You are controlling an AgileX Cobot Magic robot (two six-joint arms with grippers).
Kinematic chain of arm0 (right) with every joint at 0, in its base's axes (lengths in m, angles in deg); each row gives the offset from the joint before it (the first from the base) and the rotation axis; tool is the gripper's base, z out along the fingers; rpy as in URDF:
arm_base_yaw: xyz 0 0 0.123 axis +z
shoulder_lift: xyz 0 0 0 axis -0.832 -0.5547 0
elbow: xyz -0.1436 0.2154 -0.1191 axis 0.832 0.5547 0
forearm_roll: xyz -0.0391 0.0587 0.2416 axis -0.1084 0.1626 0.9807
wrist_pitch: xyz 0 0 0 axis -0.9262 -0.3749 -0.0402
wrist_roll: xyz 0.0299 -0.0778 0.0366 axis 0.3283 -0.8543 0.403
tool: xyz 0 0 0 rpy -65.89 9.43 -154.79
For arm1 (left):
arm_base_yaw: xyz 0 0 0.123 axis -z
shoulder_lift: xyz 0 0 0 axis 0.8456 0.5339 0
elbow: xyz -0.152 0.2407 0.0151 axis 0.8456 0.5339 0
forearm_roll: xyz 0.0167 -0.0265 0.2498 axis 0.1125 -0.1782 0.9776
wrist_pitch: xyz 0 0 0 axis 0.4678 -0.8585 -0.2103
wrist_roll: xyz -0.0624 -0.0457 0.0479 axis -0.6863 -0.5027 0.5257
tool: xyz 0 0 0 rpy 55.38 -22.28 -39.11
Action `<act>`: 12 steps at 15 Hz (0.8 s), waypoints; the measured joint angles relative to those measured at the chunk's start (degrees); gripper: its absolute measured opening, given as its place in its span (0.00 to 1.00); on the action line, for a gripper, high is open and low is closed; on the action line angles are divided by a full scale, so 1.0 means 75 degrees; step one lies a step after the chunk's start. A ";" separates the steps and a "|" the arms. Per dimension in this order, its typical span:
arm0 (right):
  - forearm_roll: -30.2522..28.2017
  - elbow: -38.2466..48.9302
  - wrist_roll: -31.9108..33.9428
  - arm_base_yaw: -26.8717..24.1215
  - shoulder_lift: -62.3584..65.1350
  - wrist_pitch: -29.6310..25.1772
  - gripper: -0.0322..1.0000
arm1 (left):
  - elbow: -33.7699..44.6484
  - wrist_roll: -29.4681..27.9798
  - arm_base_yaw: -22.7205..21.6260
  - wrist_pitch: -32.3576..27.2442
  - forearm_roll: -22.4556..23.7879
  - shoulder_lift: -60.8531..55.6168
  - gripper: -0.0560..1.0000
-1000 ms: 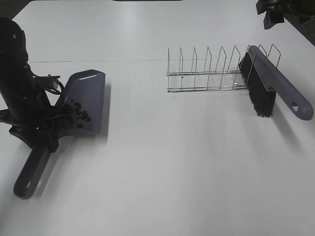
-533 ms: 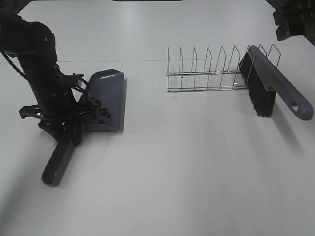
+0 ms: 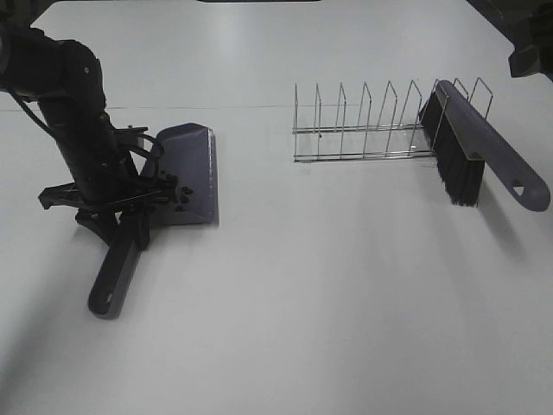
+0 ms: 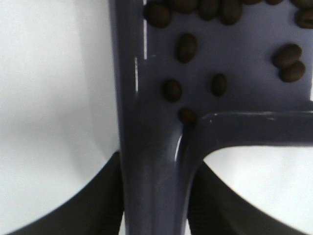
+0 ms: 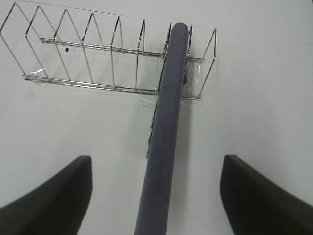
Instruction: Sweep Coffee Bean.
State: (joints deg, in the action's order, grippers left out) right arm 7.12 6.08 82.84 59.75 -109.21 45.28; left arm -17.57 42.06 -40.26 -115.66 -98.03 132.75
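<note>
The purple-grey dustpan (image 3: pixel 188 173) is at the left of the white table, and my left gripper (image 3: pixel 128 220) is shut on its handle (image 3: pixel 117 277). In the left wrist view the handle (image 4: pixel 154 171) runs between the dark fingers (image 4: pixel 98 205). The coffee beans (image 4: pixel 186 46) lie loose on the pan floor. From above they show as a small dark cluster (image 3: pixel 177 194) near the handle end of the pan. The brush (image 3: pixel 484 156) leans in the wire rack (image 3: pixel 363 130), bristles down. My right gripper (image 5: pixel 156 196) hangs open above the brush handle (image 5: pixel 164 142), apart from it.
The wire rack (image 5: pixel 93 63) stands at the back right with its slots free except the end ones holding the brush. Only a dark part of the right arm (image 3: pixel 530 59) shows at the top right edge. White table surface (image 3: pixel 328 294) spreads across the front and middle.
My left arm carried the dustpan with the beans to the right, and the beans stayed near the handle end of the pan. The right arm drew away toward the top right corner.
</note>
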 joint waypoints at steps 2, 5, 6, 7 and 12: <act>0.0023 0.0015 0.0000 0.0000 0.0168 0.0000 0.65 | 0.0000 0.0023 0.0000 0.0214 -0.0008 0.0000 0.46; 0.0023 0.0076 0.0000 0.0000 0.0428 -0.0061 0.65 | -0.0023 0.0229 0.0000 0.0298 -0.0008 -0.0023 0.80; 0.0023 0.0176 0.0000 0.0000 0.0535 -0.0069 0.65 | -0.0023 0.0321 0.0000 0.0306 0.0000 -0.0038 0.86; 0.0023 0.0306 0.0000 0.0000 0.0672 -0.0084 0.65 | -0.0023 0.0351 -0.0015 0.0321 0.0000 -0.0069 0.88; 0.0023 0.1406 0.0000 0.0000 0.1742 -0.0168 0.65 | -0.0023 0.0443 -0.0267 0.0344 0.0214 -0.0840 0.89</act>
State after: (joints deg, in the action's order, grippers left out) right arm 7.29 16.62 82.84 59.75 -96.15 44.01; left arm -17.74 45.39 -42.26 -113.08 -96.43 126.45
